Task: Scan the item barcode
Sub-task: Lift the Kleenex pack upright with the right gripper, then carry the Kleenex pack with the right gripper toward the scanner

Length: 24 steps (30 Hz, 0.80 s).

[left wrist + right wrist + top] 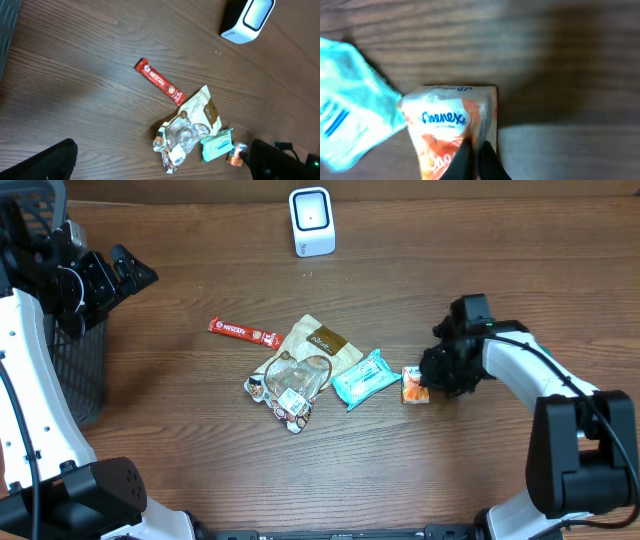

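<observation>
Tabletop (pixel 200 460) of dark wood grain fills the overhead view and carries everything else. Two white and black arms reach over it: the left arm (pixel 30 380) rises along the left edge, and the right arm (pixel 540 375) bends in from the lower right. A black mesh basket (pixel 85 370) stands at the far left, partly behind the left arm.

The left gripper (pixel 130 270) hangs above the upper left of the table with its jaws spread wide and nothing between them; its wrist camera shows one dark finger (pixel 50 160) at each lower corner of the view. A white barcode scanner (pixel 311 220) stands upright at the top centre, well apart from the goods.

The items lie in a loose cluster in the middle. A beige pouch (pixel 325 342) with a brown panel lies flat, and a crinkled clear window forms its lower left part. A teal tissue pack (pixel 360 378) lies just beside the pouch on the right. A red Nescafé stick (pixel 243 332) lies to the upper left of the pouch, near its corner.

The smallest item, an orange Kleenex pack (pixel 412 384), sits on the table at the right end of the cluster, touching or nearly touching the teal tissue pack. The right gripper (pixel 476 157) is at this pack, its jaws drawn tight together and pinching the lower part of the wrapper, with the pack lying on the wood.
</observation>
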### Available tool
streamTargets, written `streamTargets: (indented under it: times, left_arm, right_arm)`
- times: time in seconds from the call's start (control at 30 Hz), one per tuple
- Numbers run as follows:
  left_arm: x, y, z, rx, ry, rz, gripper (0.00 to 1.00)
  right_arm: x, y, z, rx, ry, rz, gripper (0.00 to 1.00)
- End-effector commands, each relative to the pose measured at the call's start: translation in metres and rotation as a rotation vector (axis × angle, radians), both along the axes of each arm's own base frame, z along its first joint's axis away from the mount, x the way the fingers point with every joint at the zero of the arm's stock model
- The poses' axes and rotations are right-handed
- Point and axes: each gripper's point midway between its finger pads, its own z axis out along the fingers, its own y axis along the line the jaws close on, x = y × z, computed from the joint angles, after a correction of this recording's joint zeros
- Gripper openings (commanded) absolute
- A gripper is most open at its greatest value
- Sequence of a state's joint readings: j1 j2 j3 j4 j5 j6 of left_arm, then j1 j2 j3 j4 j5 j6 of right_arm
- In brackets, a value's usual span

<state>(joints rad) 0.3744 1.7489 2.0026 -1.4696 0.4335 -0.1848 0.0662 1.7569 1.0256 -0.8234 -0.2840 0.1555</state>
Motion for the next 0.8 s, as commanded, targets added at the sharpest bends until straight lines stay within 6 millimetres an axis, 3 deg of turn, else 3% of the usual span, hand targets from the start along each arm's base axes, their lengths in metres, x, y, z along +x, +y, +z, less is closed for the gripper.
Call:
streamTargets:
  times: [0.0, 0.17, 0.27, 0.43, 0.57, 0.77]
  left_arm:
    - [0.001, -0.001, -0.002, -0.004, 0.005, 0.002, 1.00]
    - [0.001, -0.001, -0.002, -0.004, 0.005, 0.002, 1.00]
    - [0.001, -0.001, -0.002, -0.005, 0.005, 0.003, 1.00]
    - [0.001, -0.001, -0.002, -0.005, 0.005, 0.003, 1.00]
    - [0.001, -0.003, -0.002, -0.005, 0.005, -0.003, 1.00]
    - [0.001, -0.003, -0.002, -0.004, 0.005, -0.003, 1.00]
  right_arm:
    - [0.016, 0.014, 0.052, 0.220, -0.114, -0.031, 0.04]
    - [0.011, 0.025, 0.120, 0.568, -0.224, -0.019, 0.04]
    - [0.002, 0.024, 0.147, 0.747, -0.206, -0.073, 0.04]
    - [-0.015, 0.034, 0.195, 1.045, -0.283, -0.005, 0.04]
    - [-0.022, 0.039, 0.215, 1.156, -0.328, 0.019, 0.04]
    - [-0.027, 0.040, 0.229, 1.236, -0.330, -0.004, 0.04]
